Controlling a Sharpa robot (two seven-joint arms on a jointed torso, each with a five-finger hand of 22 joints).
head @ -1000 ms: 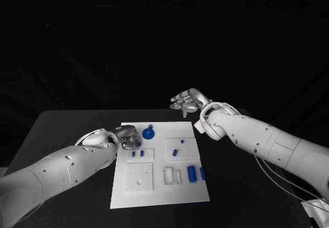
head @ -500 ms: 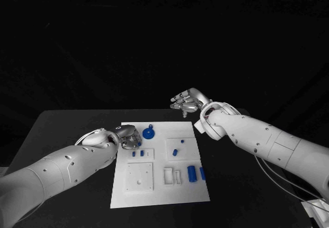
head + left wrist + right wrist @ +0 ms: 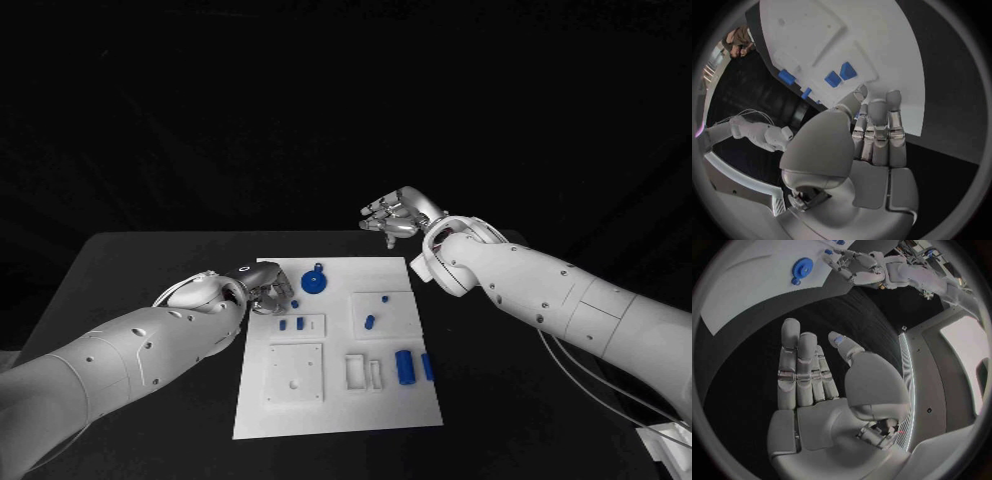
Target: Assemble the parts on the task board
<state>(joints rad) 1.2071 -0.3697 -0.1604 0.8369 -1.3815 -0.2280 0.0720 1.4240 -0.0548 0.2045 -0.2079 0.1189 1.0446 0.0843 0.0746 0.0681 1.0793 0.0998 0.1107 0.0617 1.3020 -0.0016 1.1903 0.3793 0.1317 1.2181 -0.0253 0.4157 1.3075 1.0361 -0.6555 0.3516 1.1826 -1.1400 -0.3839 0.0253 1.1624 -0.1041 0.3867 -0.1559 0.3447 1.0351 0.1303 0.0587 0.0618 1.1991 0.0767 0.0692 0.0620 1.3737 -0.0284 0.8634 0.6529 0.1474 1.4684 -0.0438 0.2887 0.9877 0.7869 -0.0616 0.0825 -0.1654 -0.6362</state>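
Task board (image 3: 335, 400) lies flat mid-table, long side running away from the robot. On it: blue gear-shaped part (image 3: 315, 280) w/ a small handle at the far end, a small blue part (image 3: 369, 321) in a raised white block just right of centre, two short blue pegs (image 3: 290, 324) in a block at left, two blue cylinders (image 3: 413, 365) lying flat near the right edge, a plain white square plate (image 3: 293, 372) at near left.

Left hand (image 3: 265, 289) sits at the board's far-left edge, fingers curled down toward a small blue bit (image 3: 294, 302) — touching or just above, can't tell, and can't tell if anything is held. Left wrist view: fingers (image 3: 878, 131) are bent and close together, tips over the board edge, blue pegs (image 3: 840, 75) just beyond.

Right hand (image 3: 394, 217) is raised off the far-right corner of the board, well apart from the parts. Right wrist view: fingers (image 3: 798, 365) extended side by side, thumb apart, palm bare — holds nothing.

Black table (image 3: 130, 270) surrounds the board; nothing sits between either hand and the parts.
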